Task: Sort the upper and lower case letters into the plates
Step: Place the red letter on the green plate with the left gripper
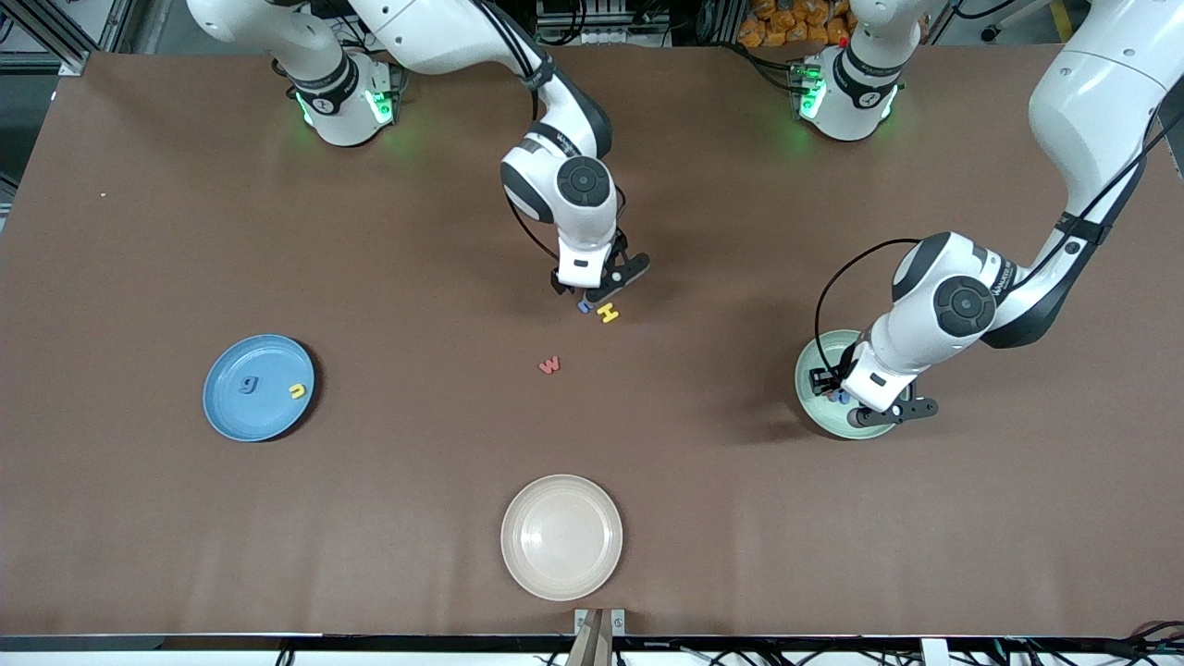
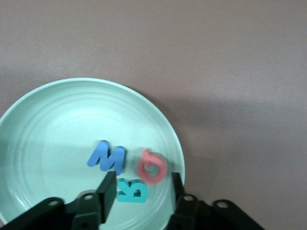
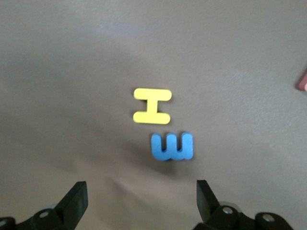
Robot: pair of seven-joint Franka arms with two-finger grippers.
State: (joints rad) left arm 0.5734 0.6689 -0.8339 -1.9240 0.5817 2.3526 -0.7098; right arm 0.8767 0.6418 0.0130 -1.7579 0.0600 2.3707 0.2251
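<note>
The left gripper (image 1: 844, 393) hangs low over the green plate (image 1: 812, 370), which sits toward the left arm's end of the table. Its fingers (image 2: 108, 193) are apart and hold nothing. Three letters lie in that plate just under the fingers: a blue M (image 2: 107, 157), a pink letter (image 2: 152, 166) that looks like a Q or a G, and a teal R (image 2: 132, 190). The pink letter lies close beside the blue M and the teal R.

The right gripper (image 1: 592, 291) hovers over the middle of the table (image 1: 388, 518). Its fingers (image 3: 75, 201) are spread wide and hold nothing. Right below it, on the bare table, lie a yellow H (image 3: 152, 106) and a small blue letter (image 3: 172, 146) shaped like a little m or w. The two sit just beside each other.

A red W (image 1: 549, 365) lies alone on the table, a bit nearer to the front camera than the yellow H.

The blue plate (image 1: 222, 407) sits toward the right arm's end of the table. A blue g (image 1: 249, 383) and a yellow u (image 1: 297, 391) lie in it, a little apart.

A cream plate (image 1: 561, 536) sits closest to the front camera, at the middle of the table edge.
</note>
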